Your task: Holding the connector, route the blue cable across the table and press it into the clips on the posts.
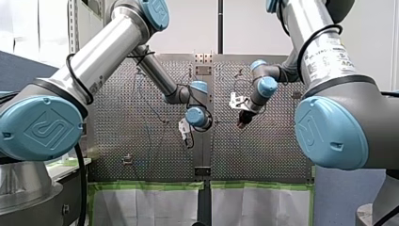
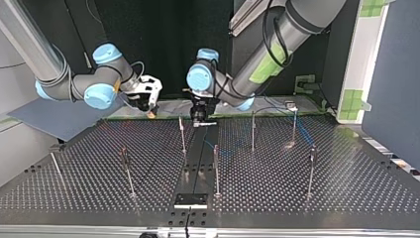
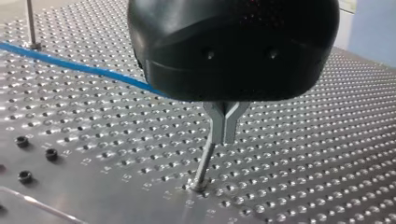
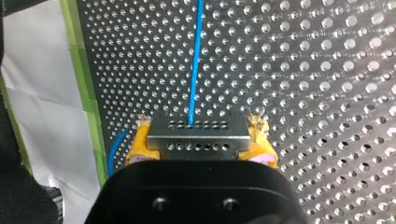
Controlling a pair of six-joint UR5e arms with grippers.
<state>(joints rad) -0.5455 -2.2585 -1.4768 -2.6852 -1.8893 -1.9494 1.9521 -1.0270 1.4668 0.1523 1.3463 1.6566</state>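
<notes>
In the right wrist view my right gripper (image 4: 198, 145) is shut, its yellow pads (image 4: 140, 147) clamping a flat metal connector (image 4: 198, 132). The blue cable (image 4: 195, 60) runs straight out of the connector over the perforated table. In the top view this gripper (image 2: 150, 111) hangs above the table's far edge at the left. My left gripper (image 3: 224, 136) is black with metal fingers, which stand shut beside the top of a thin post (image 3: 204, 163). The cable (image 3: 70, 65) lies behind it. In the top view my left gripper (image 2: 200, 120) is near the middle, at the far edge.
Several thin posts stand on the perforated table (image 2: 346, 188), among them one (image 2: 182, 134) by the left gripper, one (image 2: 253, 131) further right and one (image 2: 311, 168) near the right side. A green taped edge (image 4: 86, 93) borders the plate. Bolt heads (image 3: 50, 153) sit near the left gripper.
</notes>
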